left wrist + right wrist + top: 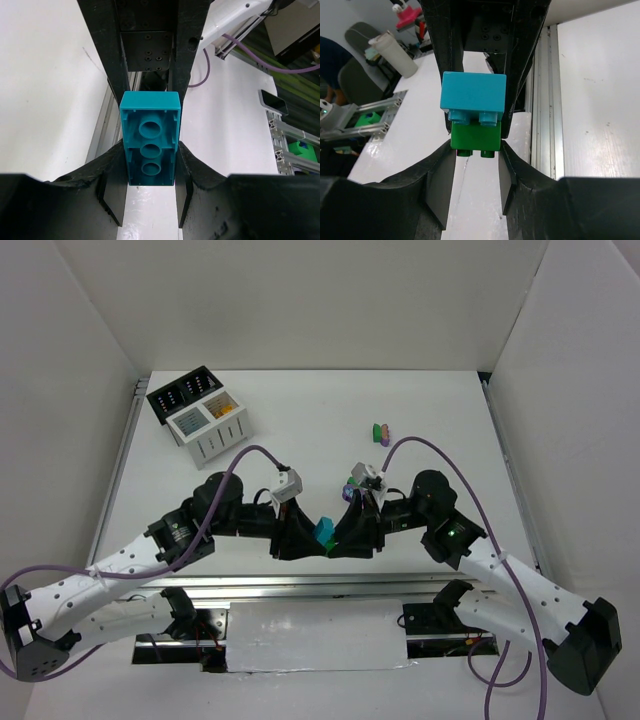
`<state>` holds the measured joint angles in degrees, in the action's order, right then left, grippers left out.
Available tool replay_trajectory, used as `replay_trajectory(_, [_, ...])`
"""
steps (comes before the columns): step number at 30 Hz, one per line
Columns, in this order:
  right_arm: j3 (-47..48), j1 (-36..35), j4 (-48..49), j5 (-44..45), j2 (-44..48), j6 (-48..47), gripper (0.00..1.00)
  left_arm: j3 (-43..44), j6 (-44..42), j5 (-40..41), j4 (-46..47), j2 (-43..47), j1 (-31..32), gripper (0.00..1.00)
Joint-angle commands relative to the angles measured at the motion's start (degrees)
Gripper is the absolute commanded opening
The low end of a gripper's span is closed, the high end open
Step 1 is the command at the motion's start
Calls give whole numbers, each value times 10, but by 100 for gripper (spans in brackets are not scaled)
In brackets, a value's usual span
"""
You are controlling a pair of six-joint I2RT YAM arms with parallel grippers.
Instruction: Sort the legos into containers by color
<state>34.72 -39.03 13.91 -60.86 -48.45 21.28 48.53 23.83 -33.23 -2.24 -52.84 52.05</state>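
Top external | arms [215, 510] tip-to-tip | left fingers [114, 195] clamp teal brick [150, 140] | right fingers [440, 185] clamp green brick [475, 138]

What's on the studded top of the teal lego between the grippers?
A green lego, gripped by the right gripper, is stuck on the teal lego. In the left wrist view the teal lego covers it; only its hollow underside shows.

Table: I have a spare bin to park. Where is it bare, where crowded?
Bare: the far strip between the containers and the lego cluster; the right side past that cluster. Crowded: near centre, where the left pincer and right pincer clamp the joined teal brick and green brick.
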Motion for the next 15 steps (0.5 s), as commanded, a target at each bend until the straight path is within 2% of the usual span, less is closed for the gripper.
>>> replay_trajectory(1, [31, -6, -69, 27, 2, -75, 0, 44, -22, 5, -9, 19, 0, 0])
replay_trajectory(8, [25, -3, -43, 24, 5, -66, 0, 40, -20, -17, -13, 19, -7, 0])
replay_trajectory(15, [33, 4, -74, 18, 5, -86, 0, 28, -19, -37, -7, 34, -18, 0])
